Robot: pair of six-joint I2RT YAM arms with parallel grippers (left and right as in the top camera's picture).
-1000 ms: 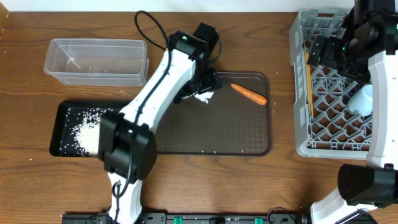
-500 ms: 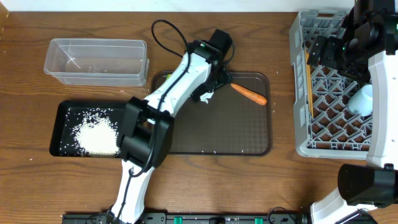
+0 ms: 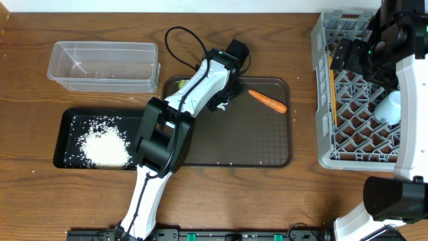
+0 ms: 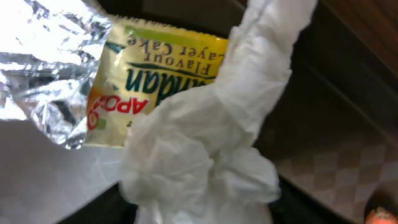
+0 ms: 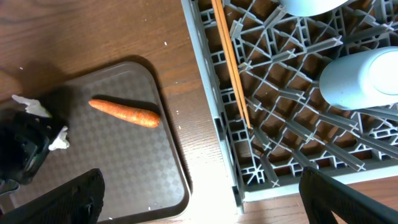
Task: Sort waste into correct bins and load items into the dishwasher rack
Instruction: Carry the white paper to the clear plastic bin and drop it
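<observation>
The one grey dishwasher rack (image 3: 341, 137) sits hard against the table's (image 3: 40, 201) right edge. Nothing has changed there since a second ago, and the right gripper (image 5: 199, 177) hangs over its left rim with fingers spread wide and nothing between them. Inside the rack are the chopsticks (image 5: 231, 62), lying together as one thin line so I can't separate them, and two pale blue cups (image 5: 360, 78). There's one brown serving tray (image 3: 227, 144) in the middle; its front half is mostly bare, with a few stray grains. The one black tray (image 3: 67, 124) is front left. Its rice (image 3: 103, 147) pile is now fully in view because the left arm (image 3: 194, 94) has swung its elbow right, off the pile. One clear container (image 3: 103, 65) sits behind it. One carrot (image 3: 267, 101) lies where it was, near the brown tray's back right corner. The left gripper (image 3: 223, 100) is at the tray's back edge, just left of the carrot. The wrist view is filled by one white tissue (image 4: 205, 155), one green-yellow wrapper (image 4: 155, 81) and foil (image 4: 43, 50), all touching. I honestly can't tell if those fingers are clamped or loose.
</observation>
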